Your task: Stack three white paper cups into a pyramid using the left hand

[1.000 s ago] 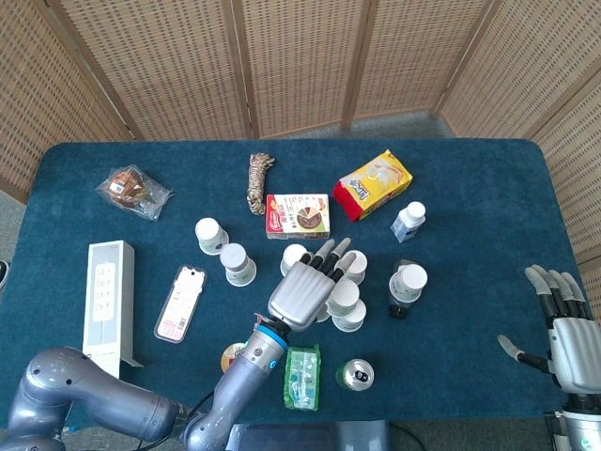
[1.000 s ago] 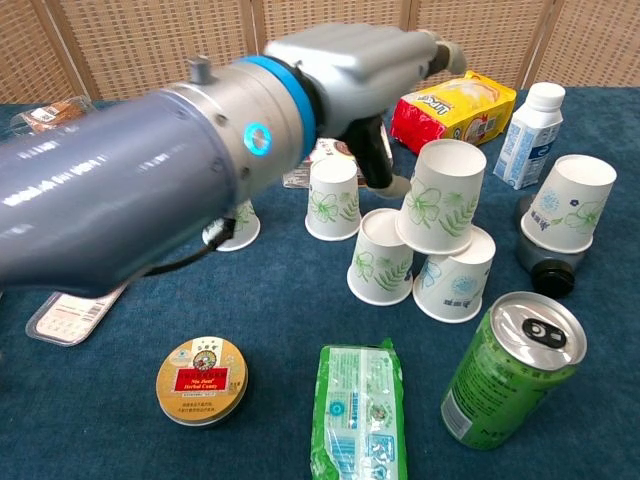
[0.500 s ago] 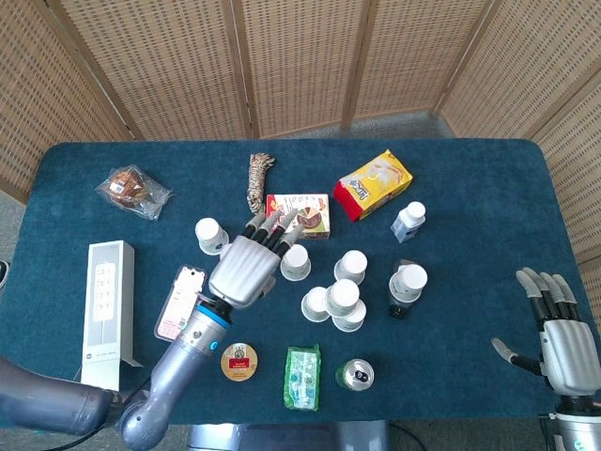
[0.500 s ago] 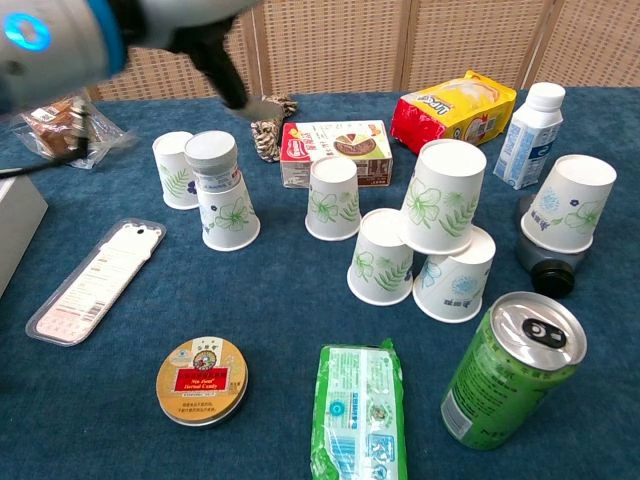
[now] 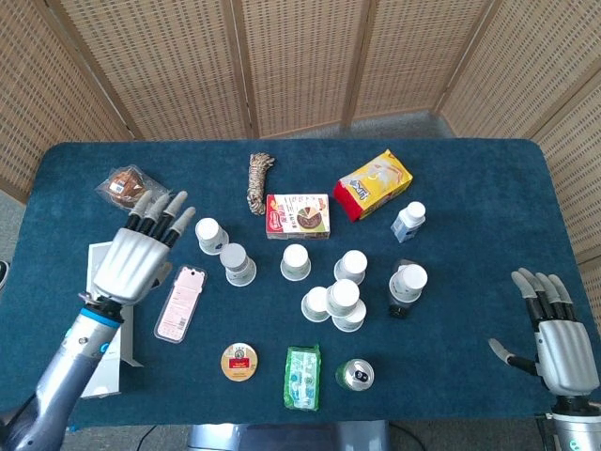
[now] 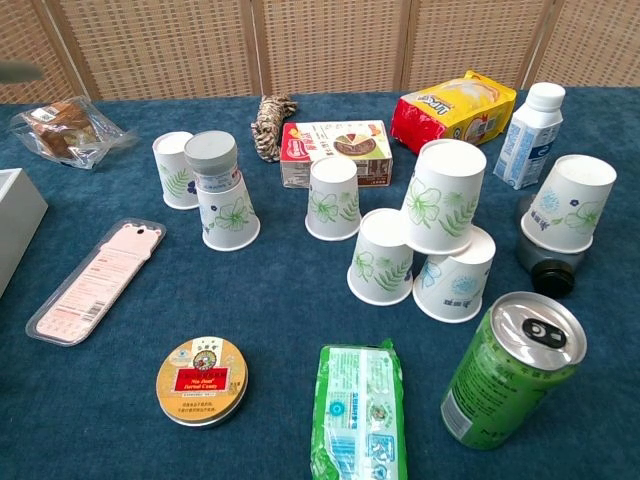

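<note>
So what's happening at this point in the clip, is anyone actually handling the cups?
Nothing is being held right now. Three white paper cups with floral print already stand as a pyramid on the blue table, one upside-down cup resting on two others. The left hand is open, fingers spread, off to the left above a white box, well clear of the stack. The right hand is open too, idle at the table's near right edge.

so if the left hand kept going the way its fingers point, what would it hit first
Its fingers point up and to the right in the head view. The nearest thing on that line looks like the bagged bread just past the fingertips. The hand's height over the table is unclear, so it might pass above.
</note>
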Robot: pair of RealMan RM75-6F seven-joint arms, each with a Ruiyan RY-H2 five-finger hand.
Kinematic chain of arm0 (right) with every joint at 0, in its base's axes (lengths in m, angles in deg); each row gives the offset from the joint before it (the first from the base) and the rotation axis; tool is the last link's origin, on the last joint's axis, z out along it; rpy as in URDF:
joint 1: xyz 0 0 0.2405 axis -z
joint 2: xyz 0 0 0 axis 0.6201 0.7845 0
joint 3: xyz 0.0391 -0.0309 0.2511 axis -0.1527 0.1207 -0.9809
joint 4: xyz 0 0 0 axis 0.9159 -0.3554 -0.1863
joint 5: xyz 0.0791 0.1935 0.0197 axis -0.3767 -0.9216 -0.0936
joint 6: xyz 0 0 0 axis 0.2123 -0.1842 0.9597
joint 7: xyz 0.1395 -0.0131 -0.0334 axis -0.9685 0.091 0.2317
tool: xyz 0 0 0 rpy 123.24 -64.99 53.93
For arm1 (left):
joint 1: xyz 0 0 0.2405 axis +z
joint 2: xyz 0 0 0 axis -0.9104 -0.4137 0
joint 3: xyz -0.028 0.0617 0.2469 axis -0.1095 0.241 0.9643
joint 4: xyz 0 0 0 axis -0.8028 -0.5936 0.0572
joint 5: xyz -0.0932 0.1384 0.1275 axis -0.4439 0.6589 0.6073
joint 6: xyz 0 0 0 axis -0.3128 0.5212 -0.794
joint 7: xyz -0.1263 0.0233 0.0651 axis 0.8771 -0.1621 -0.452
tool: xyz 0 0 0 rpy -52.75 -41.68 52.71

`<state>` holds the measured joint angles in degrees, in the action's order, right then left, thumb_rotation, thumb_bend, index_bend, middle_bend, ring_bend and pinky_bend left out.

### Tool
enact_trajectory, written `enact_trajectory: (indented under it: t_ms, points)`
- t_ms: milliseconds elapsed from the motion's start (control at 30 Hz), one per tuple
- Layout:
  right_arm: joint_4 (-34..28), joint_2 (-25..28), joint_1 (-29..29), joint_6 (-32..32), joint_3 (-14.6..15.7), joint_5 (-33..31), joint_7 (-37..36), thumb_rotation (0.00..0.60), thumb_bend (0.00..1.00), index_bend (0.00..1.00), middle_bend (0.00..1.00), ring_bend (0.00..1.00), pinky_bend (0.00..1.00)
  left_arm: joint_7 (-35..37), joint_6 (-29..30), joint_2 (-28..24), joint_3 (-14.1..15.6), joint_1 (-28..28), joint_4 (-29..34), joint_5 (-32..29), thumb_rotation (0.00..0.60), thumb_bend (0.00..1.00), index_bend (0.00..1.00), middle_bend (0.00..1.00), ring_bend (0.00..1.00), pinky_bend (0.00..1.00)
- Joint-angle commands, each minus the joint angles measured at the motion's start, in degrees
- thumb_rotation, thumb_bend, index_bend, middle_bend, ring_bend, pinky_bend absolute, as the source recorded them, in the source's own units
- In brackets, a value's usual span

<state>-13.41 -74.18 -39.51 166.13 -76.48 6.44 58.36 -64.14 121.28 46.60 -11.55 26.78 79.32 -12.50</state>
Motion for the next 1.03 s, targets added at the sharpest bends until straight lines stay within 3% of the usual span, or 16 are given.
enact_trajectory:
  t_ms: [33,367,567,1033]
  points:
    - [0.0,-0.4,0.0,0.0,0.3,0.6,1.0,0.6,0.19,0.0,0.0,0.0,0.0,10.4,3.3,-4.4,4.2,6.8,-6.1,7.0,0.6,0.31,0.05,0.0,0.0,0.0]
    - [0.5,-1.0,0.0,0.4,-0.3,0.0,3.1,0.6,0.19,0.0,0.0,0.0,0.0,29.4,13.1,-4.9,9.0,20.0,-18.6,17.6,0.6,0.31,0.05,0.0,0.0,0.0]
    - [0.8,-1.1,-0.1,-0.1,-0.5,-0.9,4.1,0.6,0.19,0.01,0.0,0.0,0.0,35.4,17.9,-2.9,10.8,26.8,-23.8,21.1,0.6,0.31,0.04,0.0,0.0,0.0]
    - [0.6,-1.5,-0.1,-0.2,-0.4,-1.0,6.1,0.6,0.19,0.01,0.0,0.0,0.0,46.7,19.0,0.0,7.3,33.1,-31.9,19.2,0.6,0.31,0.03,0.0,0.0,0.0]
